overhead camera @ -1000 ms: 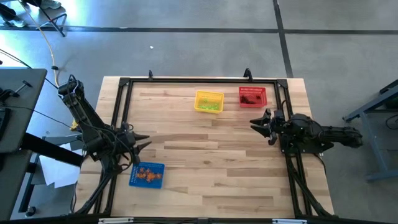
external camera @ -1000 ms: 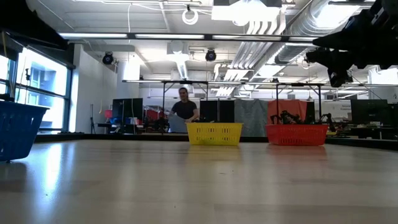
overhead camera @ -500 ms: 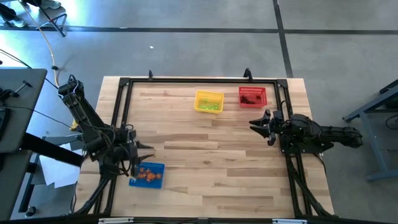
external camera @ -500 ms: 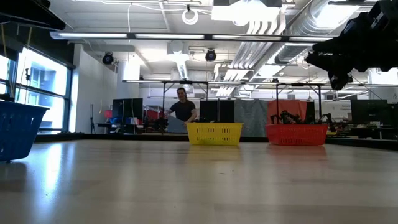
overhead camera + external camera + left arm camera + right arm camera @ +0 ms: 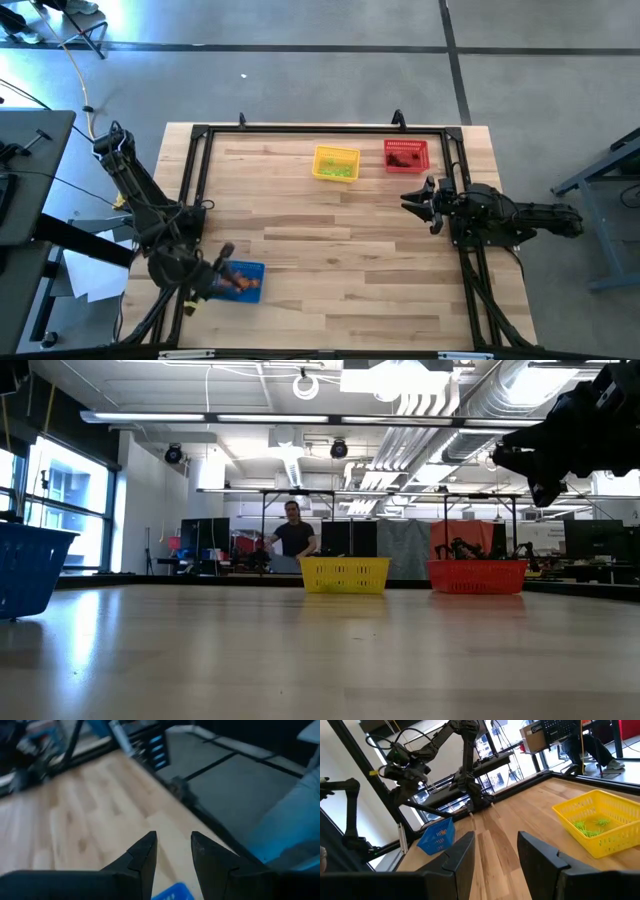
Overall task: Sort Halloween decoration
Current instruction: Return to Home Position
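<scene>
Green spider trinkets [image 5: 590, 826]: likely featherlight, floppy-legged (pinch the body). Left jaws by blue basket [image 5: 256, 268], narrowly parted, empty; right jaws wider, empty.

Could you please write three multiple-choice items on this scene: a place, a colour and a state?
1. Where is the blue basket? A. touching the yellow basket B. out of view C. by the left tool
2. The trinkets in the yellow basket are: A. green B. orange C. black
3. The right tool is: A. shut on a trinket B. open and empty C. inside a basket
Answers: C, the high view shows it alone there; A, green pieces show in the right wrist view; B, its jaws stand apart, nothing between.
</scene>
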Robot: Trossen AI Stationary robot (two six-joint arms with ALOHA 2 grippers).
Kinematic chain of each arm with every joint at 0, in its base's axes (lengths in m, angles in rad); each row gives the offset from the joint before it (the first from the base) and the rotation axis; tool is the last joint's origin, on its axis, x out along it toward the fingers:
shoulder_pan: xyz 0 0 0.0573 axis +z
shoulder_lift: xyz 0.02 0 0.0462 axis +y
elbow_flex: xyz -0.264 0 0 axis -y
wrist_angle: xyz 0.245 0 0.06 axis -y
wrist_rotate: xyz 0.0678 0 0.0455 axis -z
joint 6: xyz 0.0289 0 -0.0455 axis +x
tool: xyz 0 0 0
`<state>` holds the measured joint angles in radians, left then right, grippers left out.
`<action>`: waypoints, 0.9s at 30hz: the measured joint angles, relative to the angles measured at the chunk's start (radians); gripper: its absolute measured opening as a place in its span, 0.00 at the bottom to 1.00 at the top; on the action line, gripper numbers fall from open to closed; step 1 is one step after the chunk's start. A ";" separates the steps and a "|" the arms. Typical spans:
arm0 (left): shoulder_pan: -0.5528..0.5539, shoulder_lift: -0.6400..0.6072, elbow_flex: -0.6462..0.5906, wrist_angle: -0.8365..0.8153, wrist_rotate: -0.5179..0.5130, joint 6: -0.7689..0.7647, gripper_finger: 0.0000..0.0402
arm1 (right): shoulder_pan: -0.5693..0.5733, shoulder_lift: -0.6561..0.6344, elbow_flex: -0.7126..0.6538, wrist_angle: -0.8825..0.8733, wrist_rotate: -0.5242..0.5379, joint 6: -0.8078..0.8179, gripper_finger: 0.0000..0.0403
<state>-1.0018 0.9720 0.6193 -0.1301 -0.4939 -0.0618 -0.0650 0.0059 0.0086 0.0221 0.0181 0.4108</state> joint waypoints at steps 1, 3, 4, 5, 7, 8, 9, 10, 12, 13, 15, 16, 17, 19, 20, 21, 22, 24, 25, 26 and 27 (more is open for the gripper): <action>0.002 0.005 0.000 0.024 0.021 0.034 0.28 | 0.000 0.000 0.000 -0.001 0.000 0.000 0.36; 0.007 0.017 0.000 0.063 0.061 0.092 0.28 | 0.000 0.000 0.000 -0.002 0.000 0.000 0.36; 0.010 0.019 0.000 0.078 0.082 0.110 0.28 | 0.000 0.000 0.000 -0.002 0.000 0.000 0.36; 0.015 0.019 0.000 0.091 0.105 0.118 0.28 | 0.000 0.000 0.000 -0.002 0.000 0.000 0.36; 0.028 0.014 0.000 0.106 0.157 0.119 0.28 | 0.000 0.000 0.000 -0.002 0.000 0.000 0.36; 0.036 0.009 0.000 0.107 0.177 0.118 0.28 | 0.000 0.000 0.000 -0.002 0.000 0.000 0.36; 0.044 0.003 0.000 0.110 0.195 0.113 0.27 | 0.000 0.000 0.000 -0.002 0.000 0.000 0.36; 0.050 -0.006 0.000 0.113 0.210 0.103 0.28 | 0.000 0.000 0.000 -0.002 0.000 0.000 0.36; 0.063 -0.028 0.000 0.114 0.228 0.074 0.28 | 0.000 0.000 0.000 -0.002 0.000 0.000 0.36; 0.068 -0.042 0.000 0.113 0.227 0.059 0.28 | 0.000 0.000 0.000 -0.002 0.000 0.000 0.36; 0.067 -0.060 0.000 0.103 0.204 0.042 0.28 | 0.000 0.000 0.000 -0.002 0.000 0.000 0.36; 0.064 -0.064 0.000 0.098 0.192 0.039 0.28 | 0.000 0.000 0.000 -0.002 0.000 0.000 0.36; 0.060 -0.064 0.000 0.094 0.189 0.032 0.28 | 0.000 0.000 0.000 -0.002 0.000 0.000 0.36; 0.057 -0.063 0.000 0.083 0.191 -0.007 0.28 | 0.000 0.000 0.000 -0.002 0.000 0.000 0.36; 0.060 -0.063 0.000 0.081 0.196 -0.028 0.28 | 0.000 0.000 0.000 -0.002 0.000 0.000 0.36; 0.062 -0.066 0.000 0.073 0.198 -0.042 0.28 | 0.000 0.000 0.000 -0.002 0.000 0.000 0.36; 0.066 -0.075 -0.001 0.056 0.202 -0.051 0.28 | 0.000 0.000 0.000 -0.002 0.000 0.000 0.36; 0.067 -0.104 -0.002 0.026 0.210 -0.059 0.28 | 0.000 0.000 0.000 -0.001 0.000 0.000 0.36; 0.067 -0.122 -0.002 0.012 0.216 -0.060 0.28 | 0.000 0.000 0.000 -0.002 0.000 0.000 0.36; 0.065 -0.141 -0.014 0.014 0.225 -0.063 0.28 | 0.000 0.000 0.000 -0.002 0.000 0.000 0.36; 0.063 -0.163 -0.036 0.021 0.229 -0.068 0.28 | 0.000 0.000 0.000 -0.001 0.000 0.000 0.36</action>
<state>-0.9386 0.8092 0.5838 -0.1087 -0.2647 -0.1295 -0.0647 0.0063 0.0086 0.0208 0.0181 0.4110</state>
